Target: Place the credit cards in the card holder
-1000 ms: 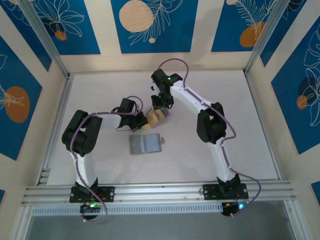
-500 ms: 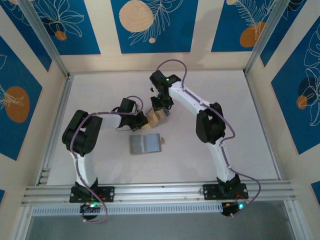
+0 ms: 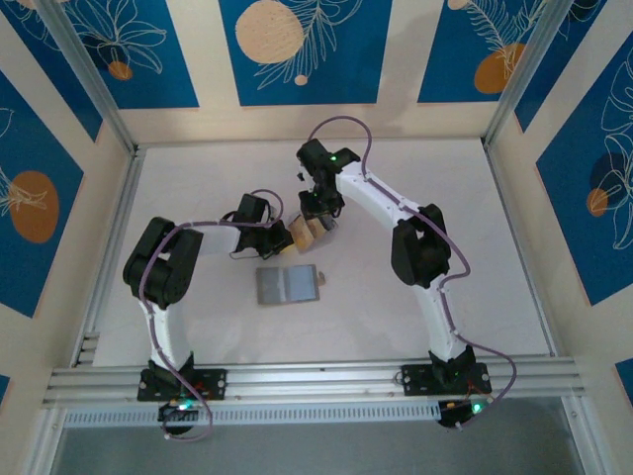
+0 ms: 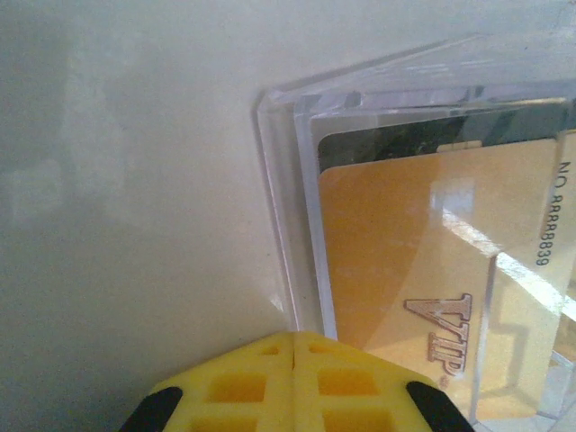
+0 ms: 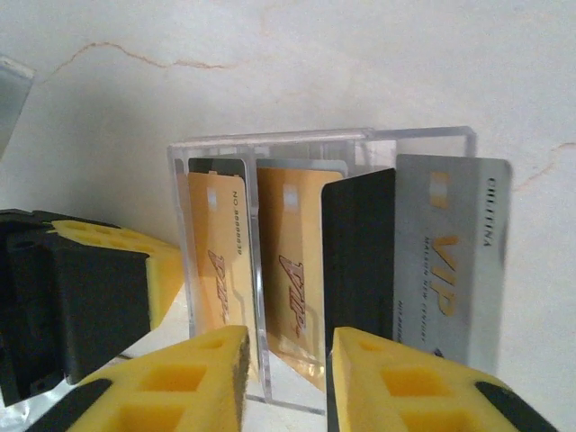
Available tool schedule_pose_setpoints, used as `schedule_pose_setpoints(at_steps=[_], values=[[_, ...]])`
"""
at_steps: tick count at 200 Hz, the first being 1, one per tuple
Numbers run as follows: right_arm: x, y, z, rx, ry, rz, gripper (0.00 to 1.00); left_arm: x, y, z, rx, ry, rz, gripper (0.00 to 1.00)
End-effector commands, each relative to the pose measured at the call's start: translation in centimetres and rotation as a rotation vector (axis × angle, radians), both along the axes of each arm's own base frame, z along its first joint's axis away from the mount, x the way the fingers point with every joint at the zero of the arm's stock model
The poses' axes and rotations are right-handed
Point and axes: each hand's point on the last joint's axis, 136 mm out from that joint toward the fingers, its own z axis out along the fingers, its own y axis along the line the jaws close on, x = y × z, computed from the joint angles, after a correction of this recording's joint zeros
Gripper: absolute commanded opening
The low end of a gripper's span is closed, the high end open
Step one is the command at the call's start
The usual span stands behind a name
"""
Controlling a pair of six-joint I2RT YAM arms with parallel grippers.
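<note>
The credit cards stand upright in a clear plastic case (image 3: 309,232): two tan cards (image 5: 216,256) (image 5: 292,256), a black card (image 5: 360,243) and a silver-grey card (image 5: 454,252). My right gripper (image 5: 288,355) hangs over the case, open. Its fingers straddle the middle tan card and a clear divider, and the black card stands at the right finger's inner edge. My left gripper (image 4: 295,360) is shut, its tips against the case's edge (image 4: 279,225); a tan card (image 4: 405,261) shows just past them. The card holder (image 3: 290,285), flat and grey, lies on the table in front of the case.
The white table (image 3: 475,247) is walled by a metal frame and blue patterned panels. Both arms meet near the table's middle, the left gripper (image 3: 278,236) on the case's left and the right gripper (image 3: 318,210) behind it.
My right gripper's jaws have spread wider over the cards. The left gripper and the case have stayed put.
</note>
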Motion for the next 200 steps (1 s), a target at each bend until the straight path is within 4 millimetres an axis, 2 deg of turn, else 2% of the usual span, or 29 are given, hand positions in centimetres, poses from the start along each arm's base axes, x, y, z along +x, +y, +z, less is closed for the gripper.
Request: schedule_pose_setpoints(at_steps=[1,30,76,114,200], values=[[0.3,-0.8,2.0,-0.059,-0.074,-0.002,0.36,0.9,-0.8,-1.3,0.022,-0.021,0.001,0.05],[0.9,-1.5,0.7,-0.126,-0.072,-0.014,0.37,1.0,-0.9,-1.1,0.021,-0.026,0.000,0.05],[1.2,-1.1,-0.9,-0.143,-0.051,-0.003,0.36,0.9,-0.9,-1.1,0.024,-0.023,0.000,0.05],[1.2,-0.6,-1.4,-0.128,-0.035,0.007,0.35,0.9,-0.8,-1.1,0.025,-0.023,0.001,0.05],[1.1,-0.7,-2.8,-0.145,-0.009,0.015,0.21,0.9,-0.9,-1.1,0.024,-0.024,0.000,0.05]])
